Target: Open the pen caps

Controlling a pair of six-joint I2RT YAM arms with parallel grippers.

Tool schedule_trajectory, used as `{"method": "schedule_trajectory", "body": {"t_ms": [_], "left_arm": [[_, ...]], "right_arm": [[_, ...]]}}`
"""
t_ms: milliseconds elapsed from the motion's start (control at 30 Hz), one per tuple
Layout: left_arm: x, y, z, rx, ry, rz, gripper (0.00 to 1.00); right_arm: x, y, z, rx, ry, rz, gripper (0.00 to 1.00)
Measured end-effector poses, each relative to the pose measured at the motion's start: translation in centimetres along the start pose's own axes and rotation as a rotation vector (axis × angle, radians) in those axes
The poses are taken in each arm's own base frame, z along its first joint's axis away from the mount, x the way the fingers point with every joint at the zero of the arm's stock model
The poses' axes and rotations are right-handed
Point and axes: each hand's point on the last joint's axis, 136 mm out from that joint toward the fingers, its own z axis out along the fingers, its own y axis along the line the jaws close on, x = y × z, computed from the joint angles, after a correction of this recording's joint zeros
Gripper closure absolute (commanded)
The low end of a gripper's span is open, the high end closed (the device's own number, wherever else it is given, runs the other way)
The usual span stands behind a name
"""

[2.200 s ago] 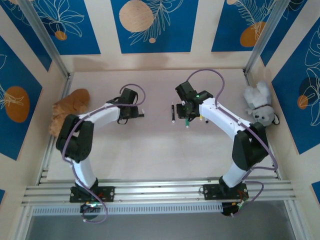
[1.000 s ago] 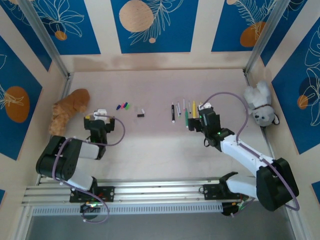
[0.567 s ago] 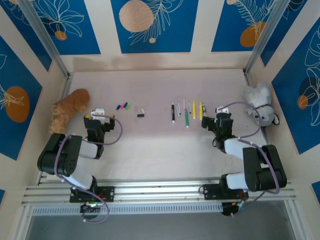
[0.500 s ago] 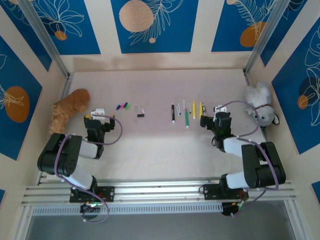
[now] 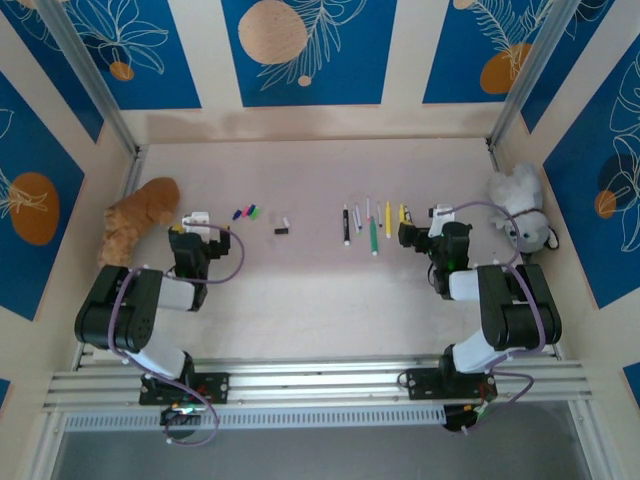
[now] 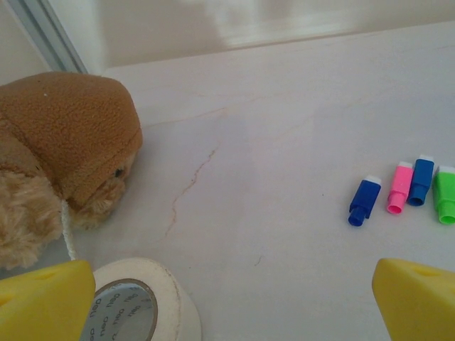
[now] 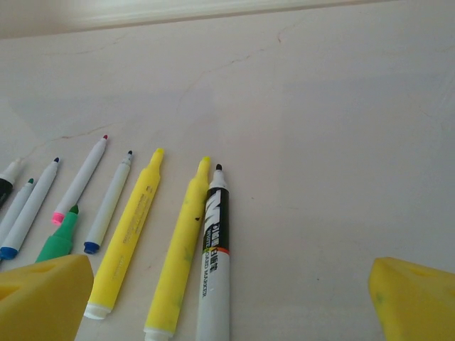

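The left gripper point(image 6: 229, 302) is seen released, its yellow fingers point(image 6: 43, 302) spread wide with nothing held between them. It is set low over the table point(image 6: 284, 106) at the left, near a brown plush point(image 6: 64, 135). A tape roll point(image 6: 146, 302) is found just beside one finger. Four loose caps point(image 6: 398, 188) are laid in a row ahead and to the right: blue, pink, blue and green, the last three close together. In the top view a black cap point(image 5: 283, 230) is seen apart from them, toward the middle of the table.

The right gripper point(image 7: 229, 298) is likewise released, and nothing is grasped. The pens point(image 7: 181, 241) are lined up side by side just before it, with tips bared and pointed away: two yellow, one black-and-white, one green and several white. The black-and-white pen is laid just beside a yellow one. A white plush point(image 5: 520, 205) is placed by the right wall.
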Motion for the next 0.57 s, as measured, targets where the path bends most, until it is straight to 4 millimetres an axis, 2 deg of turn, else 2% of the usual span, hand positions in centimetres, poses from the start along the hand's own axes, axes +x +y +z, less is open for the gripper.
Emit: {"method": "schedule_trajectory", "body": {"t_ms": [567], "left_arm": [[0.43,0.00,0.01,0.003,0.017,-0.007,0.00]], "right_arm": [[0.00,0.56,0.00,-0.049,0.005,0.005,0.01]]}}
